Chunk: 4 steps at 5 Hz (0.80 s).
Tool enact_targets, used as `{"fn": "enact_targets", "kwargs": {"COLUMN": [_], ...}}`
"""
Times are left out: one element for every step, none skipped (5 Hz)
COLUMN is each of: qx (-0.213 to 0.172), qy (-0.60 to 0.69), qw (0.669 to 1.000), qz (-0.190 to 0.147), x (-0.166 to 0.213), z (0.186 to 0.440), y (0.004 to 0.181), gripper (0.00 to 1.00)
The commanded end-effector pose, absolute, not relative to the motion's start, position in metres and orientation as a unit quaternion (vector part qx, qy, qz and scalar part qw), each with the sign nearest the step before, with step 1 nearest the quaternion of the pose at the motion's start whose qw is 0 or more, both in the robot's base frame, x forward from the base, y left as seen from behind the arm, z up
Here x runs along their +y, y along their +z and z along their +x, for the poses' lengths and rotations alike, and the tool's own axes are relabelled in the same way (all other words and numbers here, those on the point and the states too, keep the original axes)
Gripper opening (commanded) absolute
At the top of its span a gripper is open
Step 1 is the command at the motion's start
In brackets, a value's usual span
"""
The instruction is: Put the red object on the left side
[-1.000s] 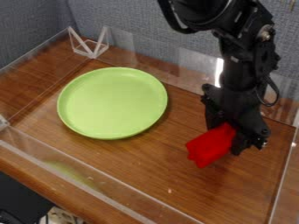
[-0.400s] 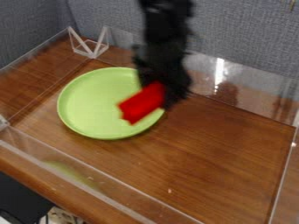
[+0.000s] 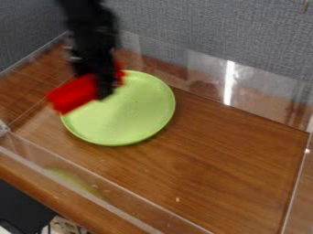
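Now we note a big shift across the table: a second ago the block (image 3: 72,93) hung low over the bare wood at the right, well clear of the plate (image 3: 128,114); a moment later it was above the plate's right half; at present it sits over the plate's left rim, partly out past it toward the left wall of the tray (image 3: 31,62). We read the carry as nearly done, since the block is already on the left side of the scene and only needs setting down on open wood beyond the plate. It is not yet resting on anything that we can tell; it looks held aloft. The arm (image 3: 88,37) comes down steeply from the top of the view, blurred by motion, with the gripper (image 3: 95,85) pointing mostly downward. Its fingers stand part open, clamped across the block, which sticks out to the left of them, tilted slightly.
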<state>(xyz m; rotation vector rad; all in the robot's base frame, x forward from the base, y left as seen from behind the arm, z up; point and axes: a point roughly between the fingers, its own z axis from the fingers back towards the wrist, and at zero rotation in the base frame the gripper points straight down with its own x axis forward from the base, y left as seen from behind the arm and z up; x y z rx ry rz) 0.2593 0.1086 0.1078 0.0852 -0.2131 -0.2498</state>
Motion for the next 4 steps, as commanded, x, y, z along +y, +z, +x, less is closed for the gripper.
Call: {"fn": "enact_targets", "kwargs": {"qx": [-0.115, -0.104, -0.099, -0.106], "qy": [-0.074, -0.042, -0.035, -0.033], "qw": [0.989, 0.992, 0.993, 0.992], "qz": [0.058, 0.056, 0.052, 0.058], "x": [0.140, 0.152, 0.167, 0.170], "z": [0.248, 0.244, 0.248, 0.253], "y": [0.102, 0.075, 0.058, 0.070], "gripper": [0.00, 0.00, 0.00, 0.00]}}
